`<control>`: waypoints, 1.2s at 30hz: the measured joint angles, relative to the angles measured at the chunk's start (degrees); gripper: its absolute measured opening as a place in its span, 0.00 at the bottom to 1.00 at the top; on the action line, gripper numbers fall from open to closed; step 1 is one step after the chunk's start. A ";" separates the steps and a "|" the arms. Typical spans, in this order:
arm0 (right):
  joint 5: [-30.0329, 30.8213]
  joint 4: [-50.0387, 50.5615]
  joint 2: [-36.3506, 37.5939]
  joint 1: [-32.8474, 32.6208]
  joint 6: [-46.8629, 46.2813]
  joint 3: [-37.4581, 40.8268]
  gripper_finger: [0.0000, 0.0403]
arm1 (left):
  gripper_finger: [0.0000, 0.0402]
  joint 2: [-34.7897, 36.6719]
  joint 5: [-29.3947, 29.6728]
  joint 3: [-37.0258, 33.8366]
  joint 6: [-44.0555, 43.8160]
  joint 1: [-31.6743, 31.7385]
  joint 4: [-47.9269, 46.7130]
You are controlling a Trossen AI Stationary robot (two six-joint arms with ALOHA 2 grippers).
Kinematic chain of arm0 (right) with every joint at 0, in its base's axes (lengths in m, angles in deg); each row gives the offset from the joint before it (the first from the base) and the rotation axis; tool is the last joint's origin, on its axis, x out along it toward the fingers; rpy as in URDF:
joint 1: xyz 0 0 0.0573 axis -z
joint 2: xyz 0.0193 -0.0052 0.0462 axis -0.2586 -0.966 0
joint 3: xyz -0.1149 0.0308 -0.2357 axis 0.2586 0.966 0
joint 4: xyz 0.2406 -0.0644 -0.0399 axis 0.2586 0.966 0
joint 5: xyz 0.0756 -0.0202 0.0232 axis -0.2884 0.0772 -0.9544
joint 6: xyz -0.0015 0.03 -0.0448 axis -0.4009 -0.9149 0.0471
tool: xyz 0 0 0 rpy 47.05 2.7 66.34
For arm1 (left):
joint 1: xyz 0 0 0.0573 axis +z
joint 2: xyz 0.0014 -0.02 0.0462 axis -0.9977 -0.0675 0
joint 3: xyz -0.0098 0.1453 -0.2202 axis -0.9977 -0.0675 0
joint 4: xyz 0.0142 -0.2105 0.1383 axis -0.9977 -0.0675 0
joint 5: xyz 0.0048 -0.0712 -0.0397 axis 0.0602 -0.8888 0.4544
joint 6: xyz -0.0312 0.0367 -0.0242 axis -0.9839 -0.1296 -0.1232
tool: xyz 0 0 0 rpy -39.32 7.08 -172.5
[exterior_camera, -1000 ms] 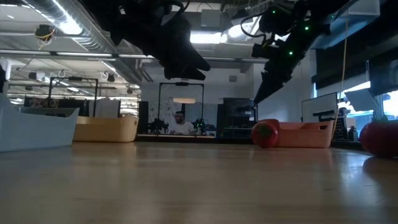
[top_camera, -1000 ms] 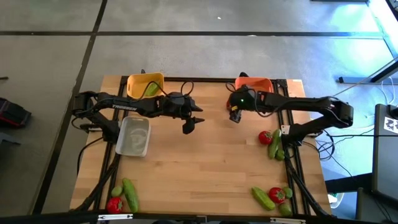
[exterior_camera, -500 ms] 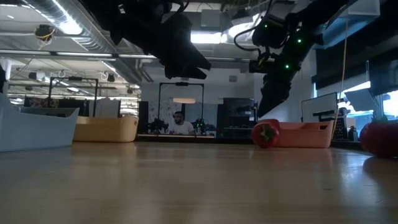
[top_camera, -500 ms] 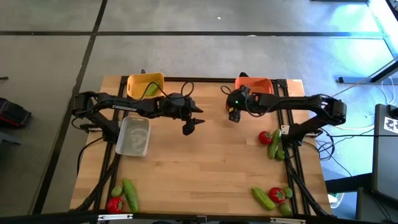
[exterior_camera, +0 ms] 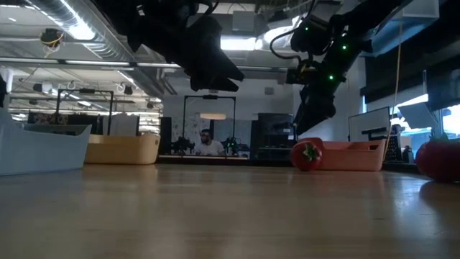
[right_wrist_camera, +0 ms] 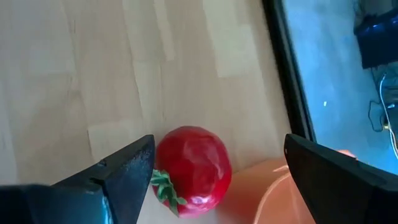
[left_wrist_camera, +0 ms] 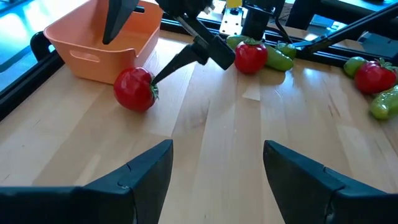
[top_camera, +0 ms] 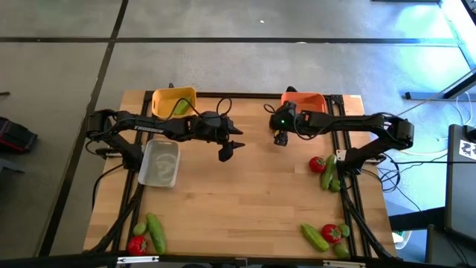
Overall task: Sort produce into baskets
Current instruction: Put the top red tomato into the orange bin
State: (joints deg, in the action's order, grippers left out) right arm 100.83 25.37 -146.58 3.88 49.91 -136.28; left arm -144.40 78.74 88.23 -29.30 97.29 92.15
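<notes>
A red tomato with a green top (right_wrist_camera: 193,165) lies on the table against the near left corner of the orange basket (exterior_camera: 352,155). It also shows in the low view (exterior_camera: 307,155) and the left wrist view (left_wrist_camera: 134,88). My right gripper (right_wrist_camera: 219,146) is open and hangs just above it, one finger on either side. In the high view (top_camera: 280,137) it covers the tomato. My left gripper (top_camera: 229,149) is open and empty above mid-table, pointing at the tomato. The yellow basket (top_camera: 172,100) holds a green piece (top_camera: 181,108). The whitish tray (top_camera: 160,162) stands left of centre.
Loose produce lies in three groups: a tomato (top_camera: 136,244) and a cucumber (top_camera: 156,232) at the near left, a tomato (top_camera: 317,164) and cucumbers (top_camera: 328,173) at the right edge, a tomato (top_camera: 332,234) and a cucumber (top_camera: 314,237) at the near right. Bare wood lies mid-table.
My right gripper has come down toward the tomato beside the orange basket, shifting slightly toward the table's left, and has stayed open. The tomato has kept its place.
</notes>
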 joint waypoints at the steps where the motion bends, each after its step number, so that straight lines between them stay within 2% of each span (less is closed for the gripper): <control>1: -0.12 0.41 -0.47 0.32 0.54 0.00 0.86 | 0.61 -0.01 0.00 0.00 0.00 0.00 -0.02; 5: -3.09 0.85 -3.58 1.98 2.12 0.00 0.86 | 0.61 -0.01 0.01 0.00 0.03 0.00 -0.02; 17: -4.10 1.59 -8.51 3.40 4.42 0.07 0.85 | 0.61 -0.01 0.04 0.00 1.33 0.00 -0.02; 20: -4.12 1.21 -8.51 3.37 4.48 0.07 0.79 | 0.61 -0.01 0.04 0.00 1.33 0.00 -0.01; 29: -4.03 1.12 -8.42 3.29 4.04 -0.02 0.54 | 0.61 -0.01 0.04 -0.02 1.27 0.00 -0.02; 36: -5.18 1.56 -6.90 3.22 2.16 0.02 0.51 | 0.61 -0.01 0.04 -0.02 0.35 -0.04 -0.02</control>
State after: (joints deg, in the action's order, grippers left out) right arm 95.65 26.93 -153.48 7.10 52.08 -136.26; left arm -144.42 78.78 88.21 -28.95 97.25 92.13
